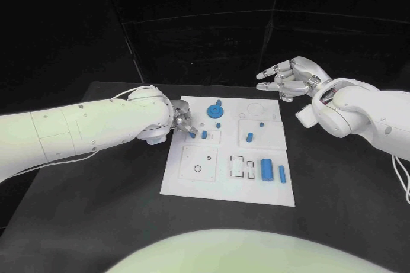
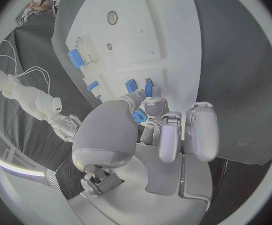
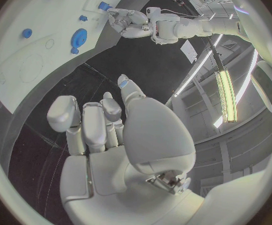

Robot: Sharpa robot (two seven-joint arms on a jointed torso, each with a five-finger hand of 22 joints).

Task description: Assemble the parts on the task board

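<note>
Head view: task board (image 1: 192,181) white, blue parts (image 1: 267,169).

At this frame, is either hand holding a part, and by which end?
The left hand pinches a small blue part by its upper end, over the task board. The right hand holds nothing, its fingers apart above the table.

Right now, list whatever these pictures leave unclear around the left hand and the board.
- Head view: the left hand sits at the task board's far left edge; its fingers hide what they touch.
- Left wrist view: a small blue part shows at the fingertips; held or just touched, cannot tell.
- Head view: the small blue pegs are too small to tell seated from loose.
</note>
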